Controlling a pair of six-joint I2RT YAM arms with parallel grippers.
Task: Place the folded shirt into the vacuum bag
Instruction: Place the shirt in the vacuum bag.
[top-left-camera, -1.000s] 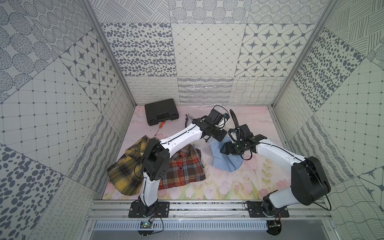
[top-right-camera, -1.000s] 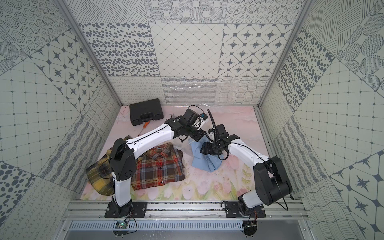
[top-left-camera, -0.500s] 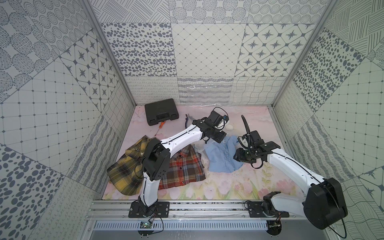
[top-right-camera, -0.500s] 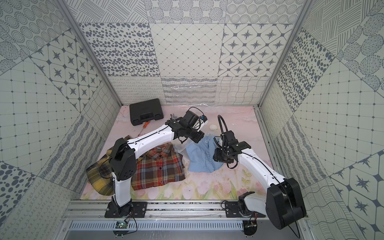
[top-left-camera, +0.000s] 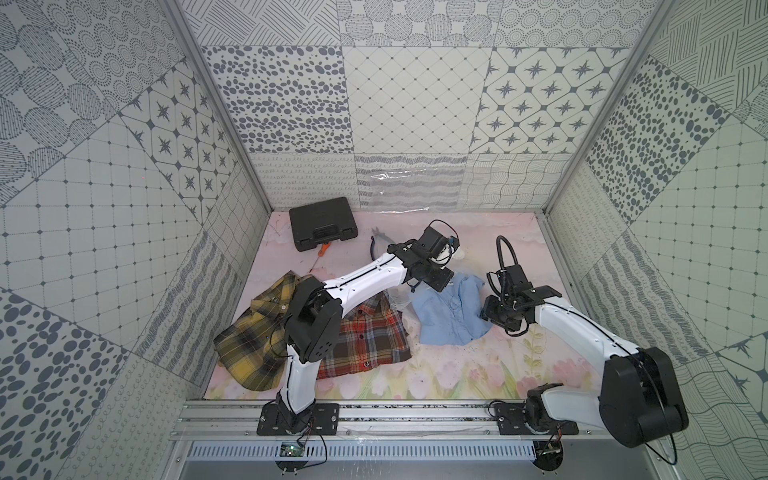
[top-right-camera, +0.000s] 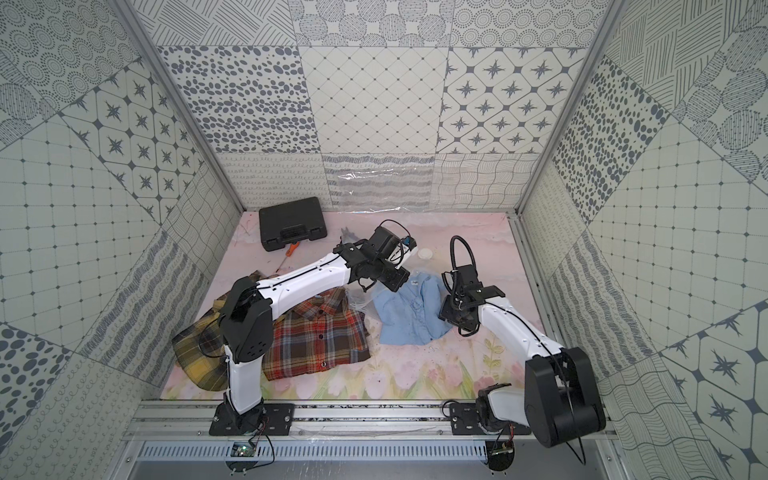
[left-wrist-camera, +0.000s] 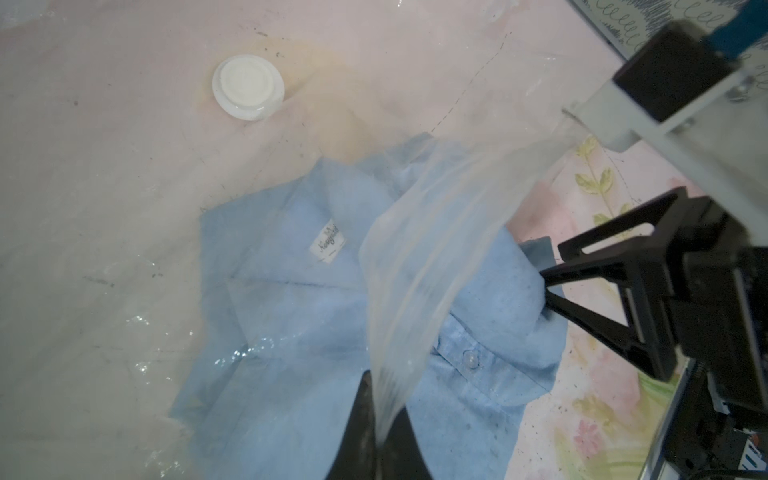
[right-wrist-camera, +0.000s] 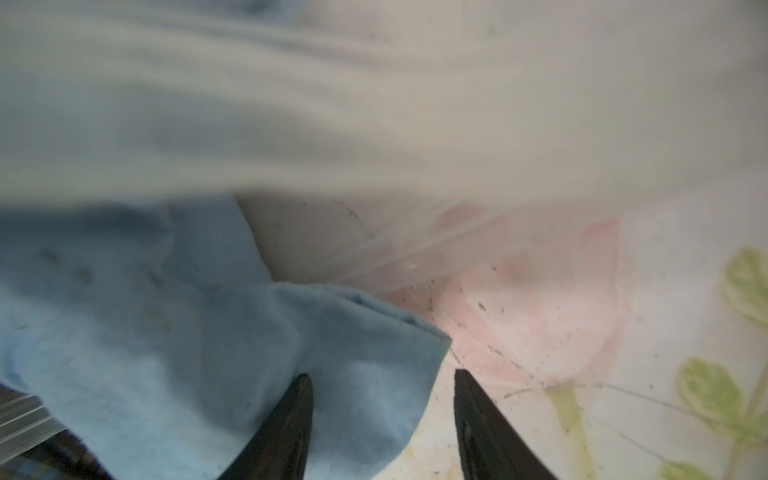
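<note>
The step in hand looks like sliding the shirt into the bag. The left fingers are pinched tight on the top sheet of the vacuum bag and hold its mouth up like a little tent. The bag lies on the back half of the counter. Its round white cap sits farther back than the shirt.

The blue shirt lies near the middle of the counter. Its collar end is under the plastic, but its bottom end pokes out toward the front edge. The right fingers are spread apart and hold nothing. One tip is over the shirt's loose corner, on the side nearest the counter's right edge.

Next, they likely need to close on that corner, or push it deeper, low and flat under the raised sheet. The bag is thin, see-through, shiny and crinkly. The shirt is soft and floppy, so it may bunch up.
</note>
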